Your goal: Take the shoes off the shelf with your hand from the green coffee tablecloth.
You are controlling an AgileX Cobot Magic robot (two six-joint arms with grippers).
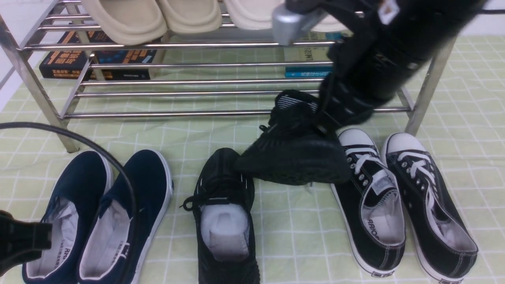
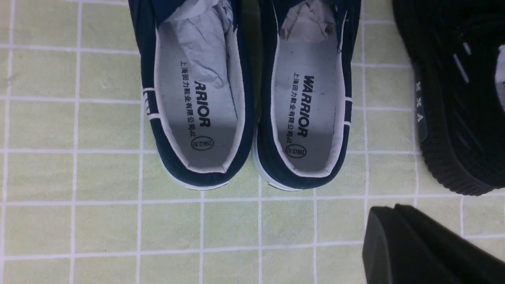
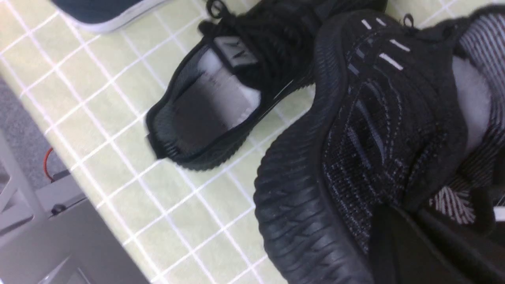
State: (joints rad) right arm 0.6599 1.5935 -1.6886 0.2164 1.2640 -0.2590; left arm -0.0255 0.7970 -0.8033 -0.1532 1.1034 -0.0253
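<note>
My right gripper (image 1: pixel 327 122) is shut on one all-black knit shoe (image 1: pixel 294 154) at its collar and holds it tilted, toe down, just in front of the chrome shelf (image 1: pixel 197 114). In the right wrist view this shoe (image 3: pixel 355 138) fills the right half of the frame and my gripper (image 3: pixel 402 215) clamps its opening. The other black knit shoe (image 1: pixel 225 213) lies on the green checked tablecloth (image 1: pixel 296 236), and also shows in the right wrist view (image 3: pixel 213 106). My left gripper (image 1: pixel 23 240) is shut and empty, low at the near left; it also shows in the left wrist view (image 2: pixel 388 213).
Navy slip-ons (image 1: pixel 98 213) lie at the left, under my left gripper (image 2: pixel 248 98). Black canvas sneakers with white toe caps (image 1: pixel 402 197) lie at the right, clear of the held shoe. Beige slippers (image 1: pixel 158 15) sit on the top tier, with books (image 1: pixel 98 59) behind. A black cable (image 1: pixel 98 154) arcs over the slip-ons.
</note>
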